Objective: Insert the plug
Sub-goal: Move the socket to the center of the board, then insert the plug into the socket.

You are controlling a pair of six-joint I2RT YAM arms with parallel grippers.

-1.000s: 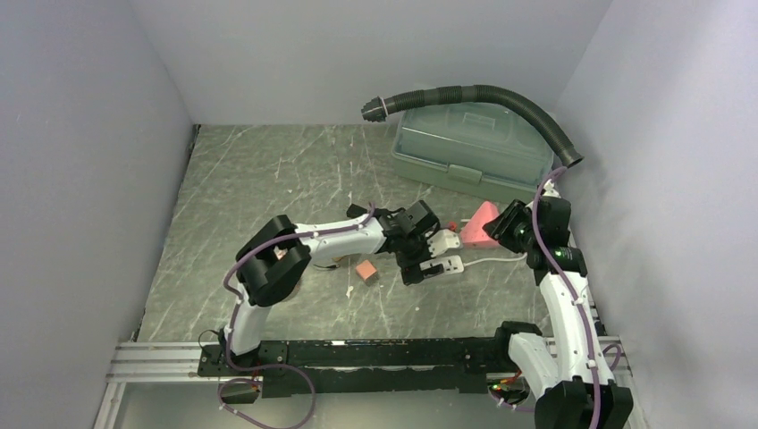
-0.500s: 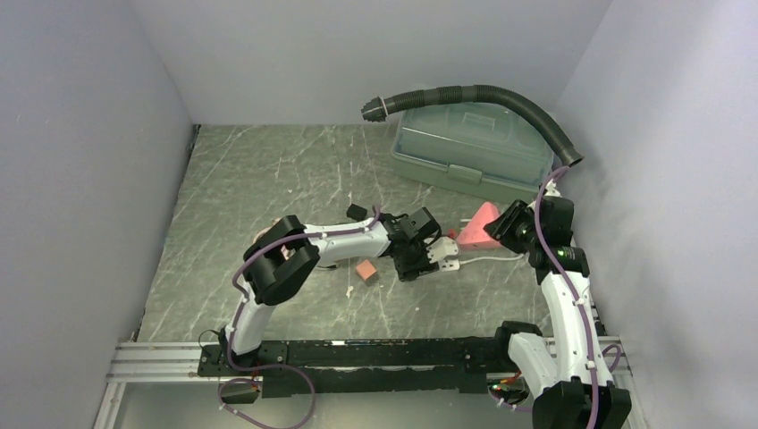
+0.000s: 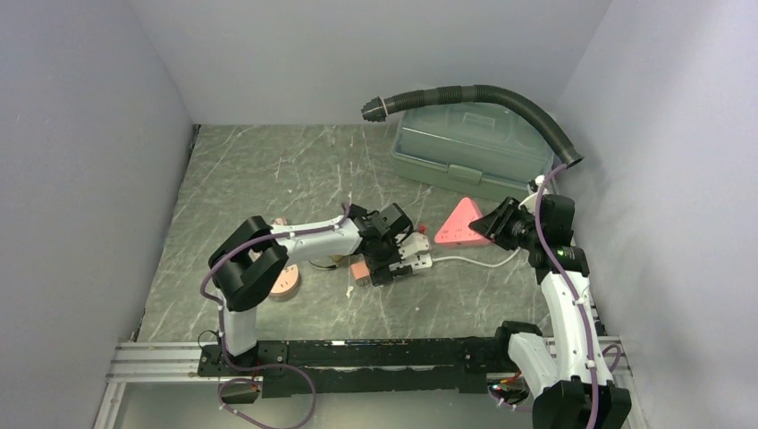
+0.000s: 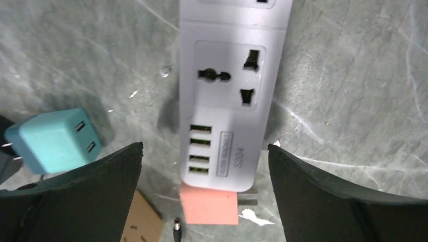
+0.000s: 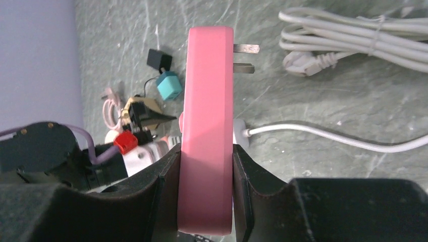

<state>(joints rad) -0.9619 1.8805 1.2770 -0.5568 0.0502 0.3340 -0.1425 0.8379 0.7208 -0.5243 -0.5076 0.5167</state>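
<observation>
Over by right wall, right gripper [image 5: 207, 164] pinches pink plug [image 5: 208, 85] across flat faces, fingers pressed on both sides; prongs [image 5: 246, 49] bare, pointing away; plug held clear of table [image 4: 353, 75], near power strip [image 4: 227, 96], not touching; left gripper [image 4: 204, 151] hangs over strip, fingers spread wide either side, gripping nothing; universal socket [image 4: 229, 75] faces up, unoccupied; plug looks light, rigid, smooth, likely slippery; prongs stiff, want square alignment; strip light, may slide, better pinned by long edges.

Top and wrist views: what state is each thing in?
power strip: flat on table, visible socket empty
pink plug: gripped, prongs bare, not inserted
left hand: open, over power strip
right hand: shut on pink plug
teal charger: loose, unplugged
storage box: lid closed
</observation>
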